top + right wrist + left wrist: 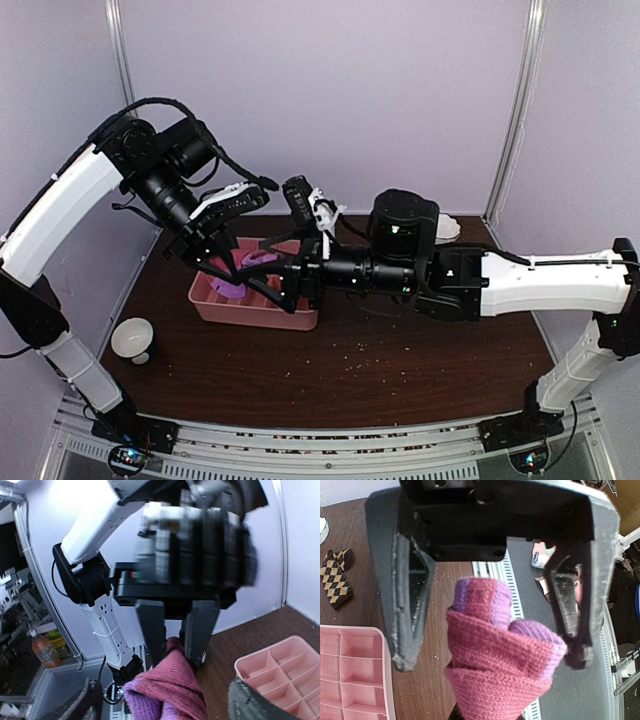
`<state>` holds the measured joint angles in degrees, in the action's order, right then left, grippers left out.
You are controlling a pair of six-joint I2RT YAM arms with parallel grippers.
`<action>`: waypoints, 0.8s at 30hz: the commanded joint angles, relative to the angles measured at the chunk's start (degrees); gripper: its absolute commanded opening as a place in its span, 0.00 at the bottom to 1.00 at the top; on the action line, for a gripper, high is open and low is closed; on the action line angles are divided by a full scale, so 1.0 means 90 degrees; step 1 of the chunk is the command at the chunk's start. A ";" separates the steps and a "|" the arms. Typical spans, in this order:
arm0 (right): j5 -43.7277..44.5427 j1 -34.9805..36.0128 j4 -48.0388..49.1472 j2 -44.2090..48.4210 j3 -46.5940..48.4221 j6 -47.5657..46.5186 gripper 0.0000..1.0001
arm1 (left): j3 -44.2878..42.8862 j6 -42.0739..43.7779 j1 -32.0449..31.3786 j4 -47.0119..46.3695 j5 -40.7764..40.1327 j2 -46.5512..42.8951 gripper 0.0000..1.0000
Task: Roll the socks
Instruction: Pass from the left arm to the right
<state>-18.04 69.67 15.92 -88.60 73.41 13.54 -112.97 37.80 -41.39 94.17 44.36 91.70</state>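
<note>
Pink sock (172, 680) in the left gripper (174, 652)

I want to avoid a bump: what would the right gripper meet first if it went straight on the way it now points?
Most likely the pink sock, pinched by the left gripper dead ahead of the open right gripper; depth is hard to judge.

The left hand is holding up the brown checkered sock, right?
Not quite. The left hand is holding up the pink sock, pinched between its fingers, as the right wrist view shows. The brown checkered sock lies on the table, seen in the left wrist view.
</note>
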 commanded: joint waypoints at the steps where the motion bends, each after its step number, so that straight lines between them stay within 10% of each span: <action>1: -0.0705 0.0037 0.0651 0.0166 -0.0065 0.0076 0.99 | -0.0062 -0.0098 0.0018 -0.0103 0.0091 -0.0130 0.00; 6: -0.0727 0.0075 -0.0146 -0.0195 0.0604 -0.0010 0.95 | -0.0100 -0.0103 0.0018 -0.0094 0.0099 -0.0113 0.00; 15: -0.0431 0.0068 -0.1025 -0.0451 0.0991 -0.0140 0.37 | -0.0239 -0.0098 0.0018 -0.0025 0.0095 -0.0159 0.00; 17: -0.0423 0.0064 -0.1082 -0.0430 0.0941 -0.0127 0.50 | -0.0264 -0.0106 0.0018 -0.0024 0.0117 -0.0158 0.00; 18: -0.0348 0.0068 -0.1068 -0.0401 0.0876 -0.0116 0.93 | -0.0277 -0.0108 0.0018 -0.0024 0.0120 -0.0152 0.00; 24: -0.0002 0.0078 -0.1005 -0.0319 0.0717 -0.0115 0.97 | -0.0304 -0.0118 0.0018 -0.0025 0.0141 -0.0148 0.00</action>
<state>-20.91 70.11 8.08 -91.85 80.97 12.19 -113.84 37.32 -41.39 94.61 44.31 91.68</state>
